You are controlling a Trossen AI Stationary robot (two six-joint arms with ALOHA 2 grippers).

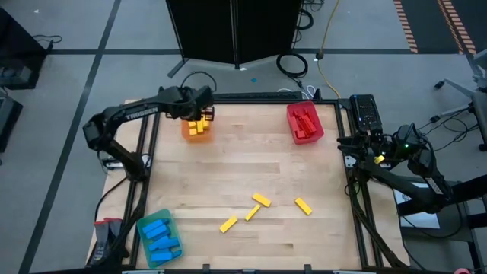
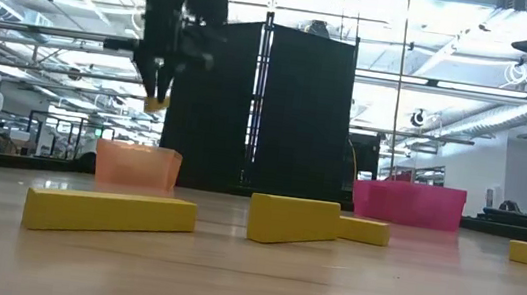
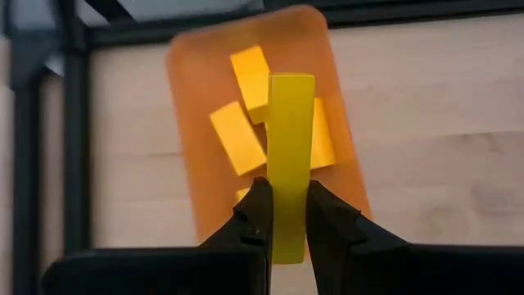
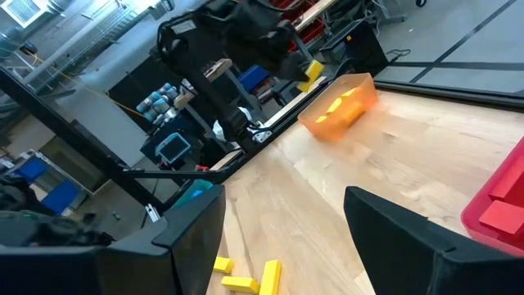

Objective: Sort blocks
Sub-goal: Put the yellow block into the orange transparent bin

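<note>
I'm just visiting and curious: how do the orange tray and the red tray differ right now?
The orange tray sits at the table's far left and holds yellow blocks; the red tray sits at the far right and holds red blocks. The left hand hovers over the orange tray, shut on another yellow block; nothing hovers over the red tray. Both are small plastic trays.

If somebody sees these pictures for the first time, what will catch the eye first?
Most striking is the left gripper, shut on a yellow block and hanging above the orange tray at the table's far left. Next are the four yellow blocks loose on the near middle of the table, and the red tray at the far right.
</note>
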